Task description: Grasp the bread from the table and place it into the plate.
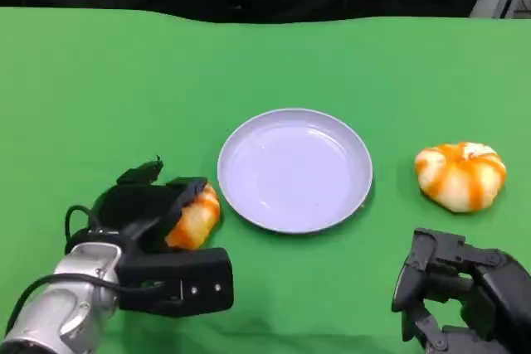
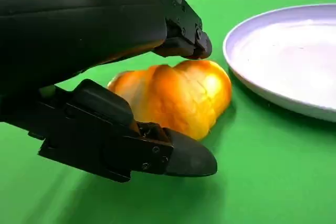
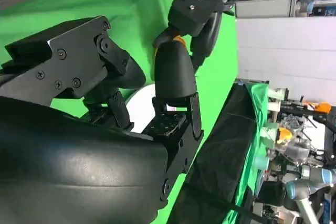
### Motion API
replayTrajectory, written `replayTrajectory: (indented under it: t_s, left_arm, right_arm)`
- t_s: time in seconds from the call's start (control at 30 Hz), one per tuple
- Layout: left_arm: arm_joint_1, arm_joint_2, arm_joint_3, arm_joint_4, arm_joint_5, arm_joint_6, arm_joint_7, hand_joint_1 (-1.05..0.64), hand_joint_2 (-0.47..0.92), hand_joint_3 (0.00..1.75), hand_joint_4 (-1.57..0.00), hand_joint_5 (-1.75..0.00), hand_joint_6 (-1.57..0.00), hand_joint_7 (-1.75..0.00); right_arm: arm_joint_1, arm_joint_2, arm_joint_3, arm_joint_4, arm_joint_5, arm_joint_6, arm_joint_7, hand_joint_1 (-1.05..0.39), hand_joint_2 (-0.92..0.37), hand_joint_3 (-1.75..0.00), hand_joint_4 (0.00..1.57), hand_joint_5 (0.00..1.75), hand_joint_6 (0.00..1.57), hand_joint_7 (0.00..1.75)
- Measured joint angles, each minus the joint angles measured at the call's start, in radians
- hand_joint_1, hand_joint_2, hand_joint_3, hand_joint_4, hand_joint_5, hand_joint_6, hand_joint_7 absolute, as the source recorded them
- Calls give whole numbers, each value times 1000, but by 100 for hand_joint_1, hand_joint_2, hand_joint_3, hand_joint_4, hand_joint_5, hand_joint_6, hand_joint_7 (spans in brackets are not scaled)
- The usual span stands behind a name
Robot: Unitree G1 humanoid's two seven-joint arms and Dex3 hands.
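Observation:
A golden-orange bread [image 1: 197, 220] [image 2: 176, 97] lies on the green table just left of the pale lilac plate [image 1: 294, 170] [image 2: 283, 56]. My left hand [image 1: 158, 230] is open around it. Fingers [image 2: 184, 40] hang over its top and the thumb [image 2: 157, 153] sits by its near side. The bread still rests on the cloth. A second orange-and-white bread [image 1: 461, 174] sits right of the plate. My right hand [image 1: 460, 292] [image 3: 131, 87] hovers low at the near right, holding nothing, fingers apart and partly bent.
The green cloth [image 1: 99, 89] covers the whole table up to a black backdrop at the far edge. In the right wrist view, shelves and equipment [image 3: 294, 140] stand beyond the table's side.

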Motion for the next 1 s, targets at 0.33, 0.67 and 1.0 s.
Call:
replayTrajectory:
  t_s: [0.33,0.67,1.0]
  left_arm:
    - [-8,-6,-1,60,-48,-18,31,-83,92,45,-11,-3,-33,-1]
    - [-8,-6,2,92,-97,-67,72,-53,92,45,-44,-8,-50,-4]
    - [-8,-38,40,162,-165,-197,266,0,92,28,-109,-66,-119,-7]
  right_arm:
    - [3,0,1,-8,0,3,-1,0,-64,-105,77,175,74,149]
    - [7,0,1,-15,-14,4,-8,-1,-65,-105,77,175,73,150]
    - [10,0,1,-27,-14,12,-7,-2,-65,-103,76,175,73,150]
